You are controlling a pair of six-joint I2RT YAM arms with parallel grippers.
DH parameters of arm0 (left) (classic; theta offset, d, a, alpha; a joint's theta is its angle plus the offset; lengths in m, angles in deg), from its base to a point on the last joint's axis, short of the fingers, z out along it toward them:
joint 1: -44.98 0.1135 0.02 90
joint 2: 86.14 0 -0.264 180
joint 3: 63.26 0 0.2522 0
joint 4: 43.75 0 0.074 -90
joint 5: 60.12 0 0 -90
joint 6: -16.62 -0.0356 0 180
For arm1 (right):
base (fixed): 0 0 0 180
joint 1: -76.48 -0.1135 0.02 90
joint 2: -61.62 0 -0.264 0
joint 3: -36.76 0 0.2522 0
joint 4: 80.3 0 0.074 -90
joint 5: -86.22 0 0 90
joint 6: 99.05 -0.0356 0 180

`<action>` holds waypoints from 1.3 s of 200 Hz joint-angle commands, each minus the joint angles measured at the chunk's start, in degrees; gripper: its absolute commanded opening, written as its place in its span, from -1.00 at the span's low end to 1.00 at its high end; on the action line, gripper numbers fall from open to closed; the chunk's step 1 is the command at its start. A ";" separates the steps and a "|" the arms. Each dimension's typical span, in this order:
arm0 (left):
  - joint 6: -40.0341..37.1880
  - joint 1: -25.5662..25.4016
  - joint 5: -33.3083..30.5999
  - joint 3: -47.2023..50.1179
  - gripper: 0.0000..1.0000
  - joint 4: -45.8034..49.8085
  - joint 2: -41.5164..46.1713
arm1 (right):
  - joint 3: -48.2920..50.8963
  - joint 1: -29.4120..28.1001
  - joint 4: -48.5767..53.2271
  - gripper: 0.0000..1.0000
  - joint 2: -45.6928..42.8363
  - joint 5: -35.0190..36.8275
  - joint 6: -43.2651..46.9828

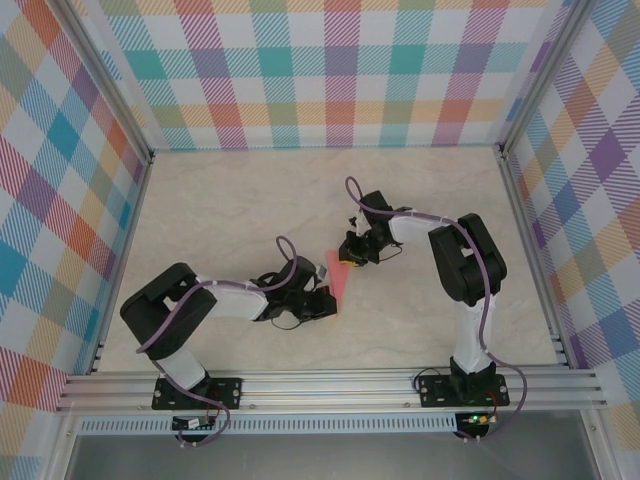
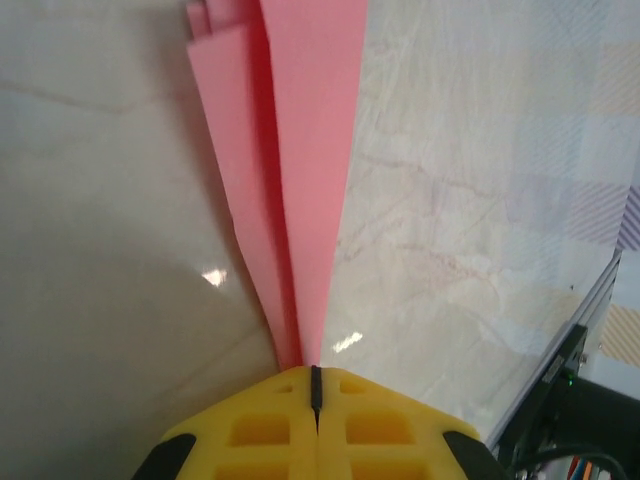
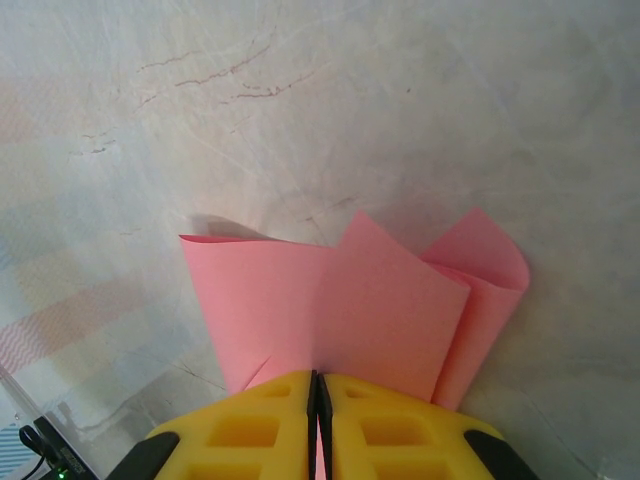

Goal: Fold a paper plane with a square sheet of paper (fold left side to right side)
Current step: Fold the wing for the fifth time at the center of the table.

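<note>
left gripper (image 2: 315, 374) clamps one paper plane end, right gripper (image 3: 318, 377) is still part open at the other.

Left arm (image 1: 170, 315), right arm (image 1: 468, 262) — black joints, white links (lilac cable (image 1: 487, 325) along each); yellow fingers (image 2: 265, 430), black base plates (image 1: 230, 388).

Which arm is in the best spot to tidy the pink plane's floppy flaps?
Probably the right: the right gripper is part open at the wide end of the paper plane, where flaps splay; the left gripper pinches the narrow tip.
</note>
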 commanded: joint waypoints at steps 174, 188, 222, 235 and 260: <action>-0.95 -0.82 4.22 -1.95 -1.00 1.05 -6.06 | -1.04 1.01 3.07 -0.75 3.43 7.38 2.75; -0.57 -1.87 3.90 -1.13 -1.00 0.82 -6.78 | -1.36 1.01 3.54 -0.76 3.68 7.39 2.96; 2.51 -2.53 3.33 3.64 -1.00 -3.31 -6.90 | -1.29 1.02 3.23 -0.75 3.68 7.24 3.32; 3.35 -2.52 2.84 5.43 -1.00 -4.24 -6.42 | -0.93 1.10 1.94 -0.75 3.57 6.06 3.32; 4.09 -2.46 2.87 7.49 -1.00 -5.68 -5.92 | -0.26 1.39 -1.31 -0.74 3.72 1.85 2.56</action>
